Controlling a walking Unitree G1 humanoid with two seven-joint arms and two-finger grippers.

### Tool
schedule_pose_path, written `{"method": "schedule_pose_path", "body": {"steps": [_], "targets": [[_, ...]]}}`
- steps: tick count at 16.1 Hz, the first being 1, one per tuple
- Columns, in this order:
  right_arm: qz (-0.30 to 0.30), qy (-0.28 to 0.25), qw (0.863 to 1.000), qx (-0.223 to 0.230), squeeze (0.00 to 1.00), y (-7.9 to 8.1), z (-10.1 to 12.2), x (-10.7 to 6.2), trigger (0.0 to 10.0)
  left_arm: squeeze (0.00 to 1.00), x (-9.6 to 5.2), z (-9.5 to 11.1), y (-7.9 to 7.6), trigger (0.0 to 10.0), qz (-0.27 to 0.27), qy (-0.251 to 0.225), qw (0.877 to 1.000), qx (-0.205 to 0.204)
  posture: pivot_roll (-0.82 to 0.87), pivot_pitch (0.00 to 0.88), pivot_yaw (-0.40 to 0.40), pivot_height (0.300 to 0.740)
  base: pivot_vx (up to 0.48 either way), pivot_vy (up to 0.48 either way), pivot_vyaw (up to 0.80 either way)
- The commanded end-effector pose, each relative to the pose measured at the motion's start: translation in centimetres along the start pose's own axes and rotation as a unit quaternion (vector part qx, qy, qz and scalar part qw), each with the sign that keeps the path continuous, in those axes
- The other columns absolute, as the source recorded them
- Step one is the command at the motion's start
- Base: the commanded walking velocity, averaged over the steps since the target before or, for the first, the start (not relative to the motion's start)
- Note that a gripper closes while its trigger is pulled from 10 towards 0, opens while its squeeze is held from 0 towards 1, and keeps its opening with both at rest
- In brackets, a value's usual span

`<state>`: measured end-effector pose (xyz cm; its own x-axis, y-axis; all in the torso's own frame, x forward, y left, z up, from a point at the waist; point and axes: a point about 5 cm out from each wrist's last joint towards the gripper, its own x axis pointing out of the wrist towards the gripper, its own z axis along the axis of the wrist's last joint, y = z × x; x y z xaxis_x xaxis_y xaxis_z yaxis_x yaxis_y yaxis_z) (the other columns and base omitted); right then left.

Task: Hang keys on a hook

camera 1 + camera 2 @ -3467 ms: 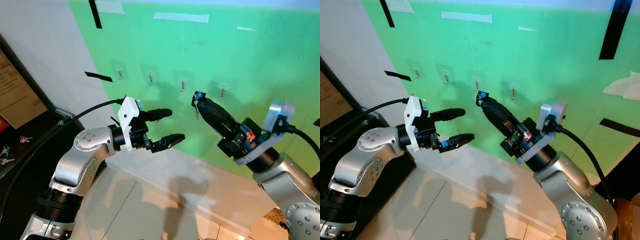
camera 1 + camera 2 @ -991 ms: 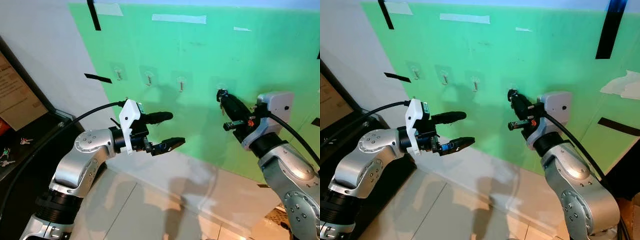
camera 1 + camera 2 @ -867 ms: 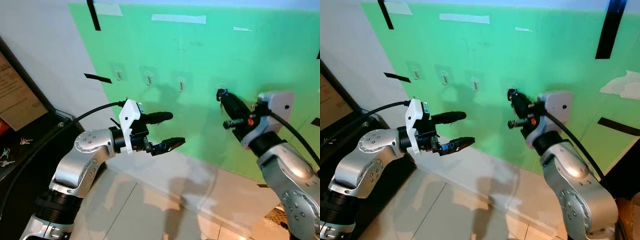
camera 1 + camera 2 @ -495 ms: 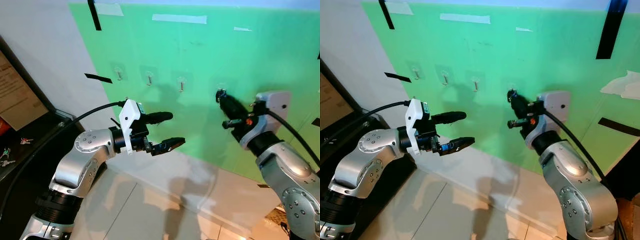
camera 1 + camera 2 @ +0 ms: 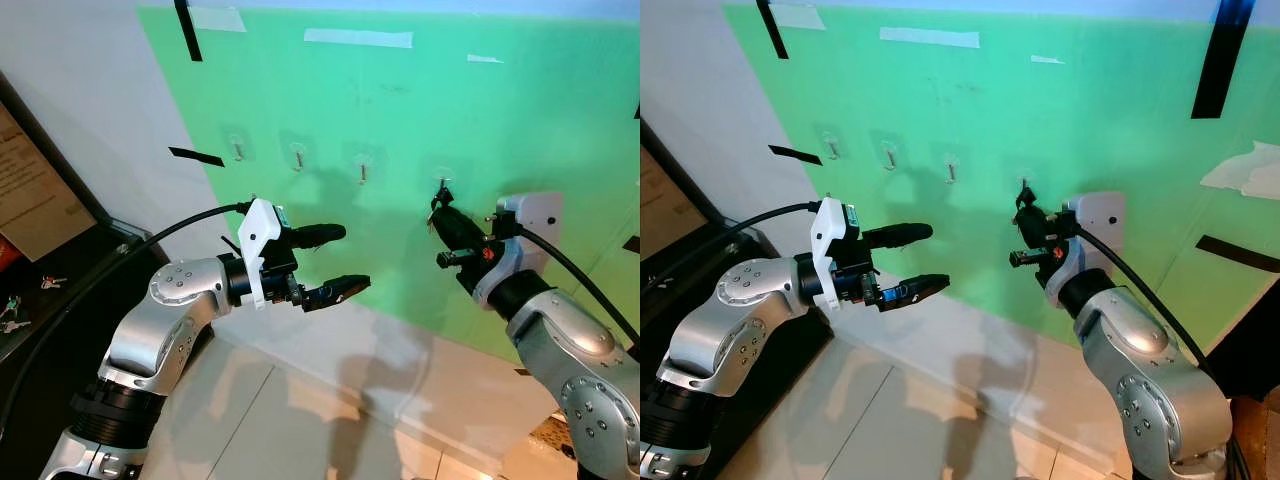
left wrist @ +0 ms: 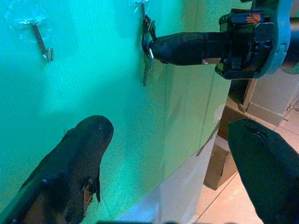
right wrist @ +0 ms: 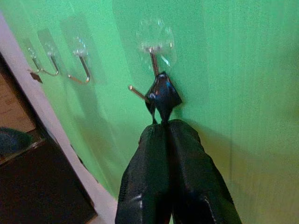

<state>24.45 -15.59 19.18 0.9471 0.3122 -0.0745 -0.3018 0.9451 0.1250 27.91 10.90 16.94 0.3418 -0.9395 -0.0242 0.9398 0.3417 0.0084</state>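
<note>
Four clear stick-on hooks sit in a row on the green wall; the rightmost hook (image 5: 443, 183) is the one in play. My right gripper (image 5: 438, 216) reaches up to it and is shut on the keys (image 7: 162, 94), a small dark bunch held right at the bend of that hook's metal wire (image 7: 153, 60). Whether the ring rests on the wire cannot be made out. In the left wrist view a key (image 6: 146, 70) dangles below the hook. My left gripper (image 5: 345, 261) hovers open and empty in front of the wall, lower and to the left.
The other hooks (image 5: 298, 155) on the wall are bare. A black shelf (image 5: 60, 300) at the far left holds a few loose keys (image 5: 10, 304). Black tape strips mark the wall. Pale floor tiles lie below.
My right gripper has carried the keys rightward from between the hooks to the rightmost hook, then dipped slightly in the last half second. The left arm has stayed still.
</note>
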Motion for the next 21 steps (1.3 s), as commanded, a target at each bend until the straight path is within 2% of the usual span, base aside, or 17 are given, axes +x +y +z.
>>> {"method": "schedule_pose_path", "body": {"steps": [1, 2, 6, 7, 8, 9, 10, 11, 12, 13, 14, 16, 18, 19, 21], "targets": [[0.010, 0.011, 1.000, 0.007, 0.00, 0.3, -0.6, -0.1, 10.0, 0.00, -0.5, 0.0, 0.1, 10.0, 0.007, 0.010, 1.000, 0.004, -0.17, 0.000, 0.147, 0.740, 0.000, 0.000, 0.00], [0.010, -0.005, 1.000, 0.011, 1.00, 0.3, -0.4, -0.3, 10.0, 0.00, -0.5, 0.0, 0.1, 10.0, 0.005, 0.009, 1.000, 0.003, -0.18, 0.000, 0.148, 0.740, 0.000, 0.000, 0.00], [0.026, -0.020, 0.999, 0.008, 1.00, 0.2, -0.9, -1.6, 10.0, 0.00, -0.5, -0.4, -0.2, 10.0, 0.002, 0.009, 1.000, 0.000, -0.20, 0.000, 0.157, 0.740, 0.000, 0.000, 0.00], [0.016, -0.033, 0.999, -0.003, 1.00, -0.2, -1.0, -2.3, 10.0, 0.00, -0.6, -0.7, -0.4, 10.0, 0.002, 0.010, 1.000, -0.003, -0.22, 0.000, 0.167, 0.740, 0.000, 0.000, 0.00], [0.008, -0.048, 0.999, 0.003, 1.00, -0.3, -1.2, -3.1, 10.0, 0.00, -0.7, -1.0, -0.6, 10.0, 0.005, 0.011, 1.000, -0.005, -0.23, 0.000, 0.169, 0.740, 0.000, 0.000, 0.00], [-0.005, -0.062, 0.998, 0.010, 1.00, -0.5, -1.4, -3.6, 10.0, 0.00, -0.9, -1.1, -0.6, 10.0, 0.030, 0.005, 0.999, -0.008, -0.22, 0.000, 0.166, 0.740, 0.000, 0.000, 0.00], [-0.006, -0.066, 0.998, -0.003, 1.00, -0.5, -1.4, -3.7, 10.0, 0.00, -1.0, -1.2, -0.6, 10.0, 0.045, 0.004, 0.999, -0.009, -0.22, 0.000, 0.164, 0.740, 0.000, 0.000, 0.00], [-0.026, -0.055, 0.998, -0.024, 1.00, -0.7, -2.1, -3.5, 10.0, 0.00, -1.3, -2.0, -0.4, 10.0, 0.096, 0.011, 0.995, -0.004, -0.22, 0.000, 0.151, 0.740, 0.000, 0.000, 0.80], [-0.073, -0.034, 0.996, -0.049, 1.00, -1.4, -3.4, -3.1, 10.0, 0.00, -2.0, -3.2, 0.2, 10.0, 0.193, 0.027, 0.981, 0.011, -0.21, 0.000, 0.140, 0.740, 0.000, 0.000, 0.80], [-0.094, -0.028, 0.993, -0.057, 1.00, -1.8, -3.8, -2.9, 10.0, 0.00, -2.4, -3.7, 0.5, 10.0, 0.243, 0.035, 0.969, 0.014, -0.20, 0.000, 0.120, 0.740, 0.000, 0.000, 0.80], [-0.113, -0.015, 0.990, -0.077, 1.00, -2.1, -4.5, -2.3, 10.0, 0.00, -3.1, -4.3, 0.7, 10.0, 0.306, 0.034, 0.951, 0.021, -0.20, 0.000, 0.120, 0.740, 0.000, 0.000, 0.80], [-0.125, -0.003, 0.988, -0.089, 1.00, -2.4, -5.2, -1.6, 10.0, 0.00, -3.6, -4.7, 0.3, 10.0, 0.346, 0.042, 0.937, 0.023, -0.14, 0.000, 0.068, 0.740, 0.000, 0.000, 0.80], [-0.131, 0.047, 0.981, -0.135, 1.00, -3.0, -7.6, -0.6, 10.0, 0.00, -4.8, -5.9, -0.6, 10.0, 0.407, 0.058, 0.911, 0.024, -0.10, 0.000, 0.035, 0.740, 0.000, 0.000, 0.80], [-0.135, 0.057, 0.982, -0.120, 1.00, -3.1, -8.4, -0.3, 10.0, 0.00, -5.2, -6.5, -1.3, 10.0, 0.420, 0.076, 0.903, 0.043, -0.07, 0.000, 0.011, 0.740, 0.000, 0.000, 0.80], [-0.134, 0.072, 0.983, -0.097, 1.00, -3.0, -9.5, -0.1, 10.0, 0.00, -5.2, -6.7, -1.6, 10.0, 0.437, 0.079, 0.895, 0.038, -0.06, 0.000, 0.013, 0.740, 0.000, 0.000, 0.80]]}}
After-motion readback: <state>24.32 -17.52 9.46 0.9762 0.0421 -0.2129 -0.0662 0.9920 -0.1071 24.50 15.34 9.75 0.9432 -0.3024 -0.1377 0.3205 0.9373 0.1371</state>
